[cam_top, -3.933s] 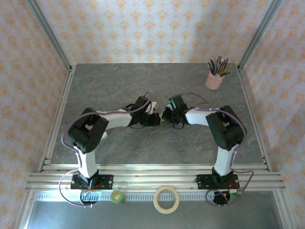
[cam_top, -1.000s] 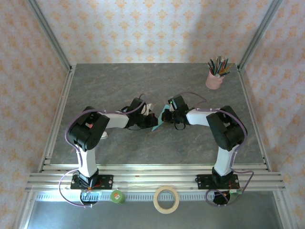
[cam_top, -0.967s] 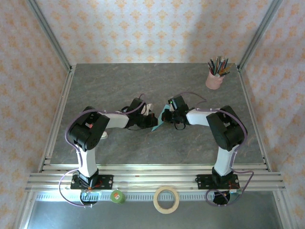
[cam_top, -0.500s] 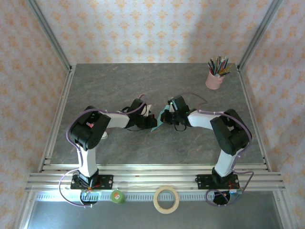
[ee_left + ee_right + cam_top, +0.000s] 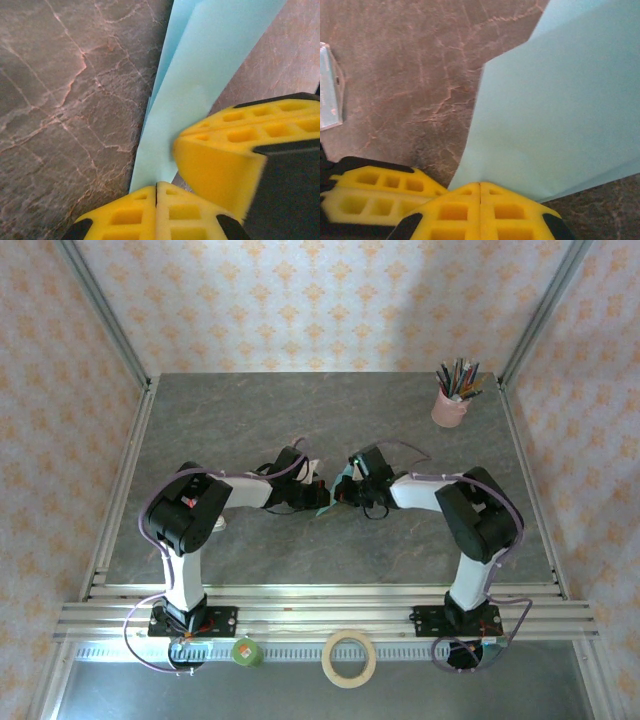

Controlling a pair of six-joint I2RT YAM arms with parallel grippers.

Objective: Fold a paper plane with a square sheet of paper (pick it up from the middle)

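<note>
Mid-fold, I judge: left claw (image 5: 156, 194) and right claw (image 5: 480, 192), close together at the middle of the table (image 5: 250, 420), each clamp tight on the doubled square sheet of paper (image 5: 560, 100). The next move calls for flattening the crease squarely.

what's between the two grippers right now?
Only the folded turquoise paper. The wrist views show the left gripper and the right gripper each shut on its edge, close beside each other.

1. The square sheet of paper (image 5: 200, 75) runs off the frame's top, ahead of the left gripper (image 5: 156, 186).
2. Left of the right gripper (image 5: 480, 186), a card (image 5: 329, 87) is cropped, blurred.
</note>
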